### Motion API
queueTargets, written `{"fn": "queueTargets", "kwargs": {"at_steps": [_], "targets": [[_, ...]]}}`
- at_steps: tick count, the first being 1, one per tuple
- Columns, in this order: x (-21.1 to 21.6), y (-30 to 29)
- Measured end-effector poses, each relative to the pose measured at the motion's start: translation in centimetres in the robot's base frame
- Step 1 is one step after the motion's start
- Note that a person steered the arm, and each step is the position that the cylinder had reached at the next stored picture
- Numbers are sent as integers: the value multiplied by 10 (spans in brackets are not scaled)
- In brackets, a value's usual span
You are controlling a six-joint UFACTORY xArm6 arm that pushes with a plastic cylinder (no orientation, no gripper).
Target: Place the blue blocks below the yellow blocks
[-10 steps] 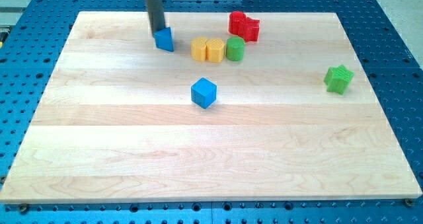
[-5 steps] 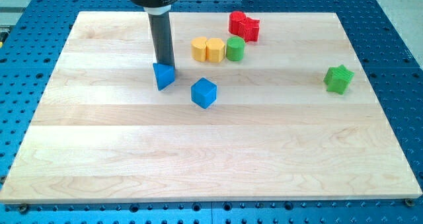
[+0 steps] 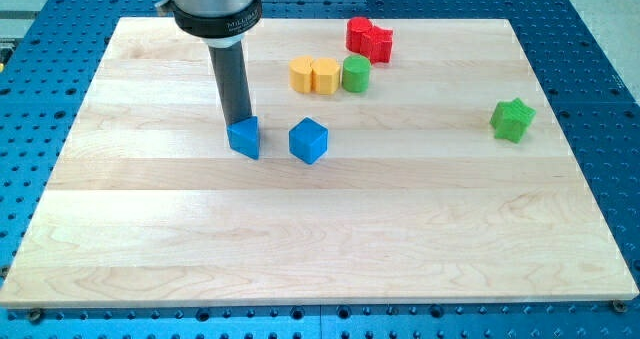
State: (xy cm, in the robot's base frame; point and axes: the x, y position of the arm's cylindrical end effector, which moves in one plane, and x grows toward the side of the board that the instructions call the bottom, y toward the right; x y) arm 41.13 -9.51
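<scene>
Centrally on the wooden board (image 3: 330, 239), two blue blocks sit side by side: a blue wedge-like block (image 3: 244, 137) at left and a blue cube (image 3: 308, 140) just beside it at right, apart by a narrow gap. Both lie nearer than the pair of yellow blocks (image 3: 314, 75), which stand touching each other farther back; the cube is almost directly below them, the wedge-like block off to their left. White lettering runs around the dark collar (image 3: 215, 21) above the rod, too small to read. My tip (image 3: 238, 122) comes down at the far edge of the blue wedge-like block, touching or all but touching it; being a plain rod, it grips nothing. A green cylinder (image 3: 356, 74) stands against the right side of the yellow pair. Red blocks (image 3: 369, 39), their shapes hard to make out, cluster just beyond it near the far edge. A green star-shaped block (image 3: 513, 119) sits alone, well apart at far right. Blue perforated table (image 3: 600, 69) surrounds the board.
</scene>
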Motion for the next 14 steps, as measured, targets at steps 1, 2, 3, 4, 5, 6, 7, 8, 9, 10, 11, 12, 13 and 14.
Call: {"fn": "queueTargets", "kwargs": {"at_steps": [1,2,3,4,5,6,7,8,9,10,11,12,13,14], "targets": [[6,-14],[15,-57],[34,-63],[40,-11],[31,42],[31,38],[28,33],[3,8],[-44,7],[-25,22],[6,35],[5,40],[0,43],[-18,14]]}}
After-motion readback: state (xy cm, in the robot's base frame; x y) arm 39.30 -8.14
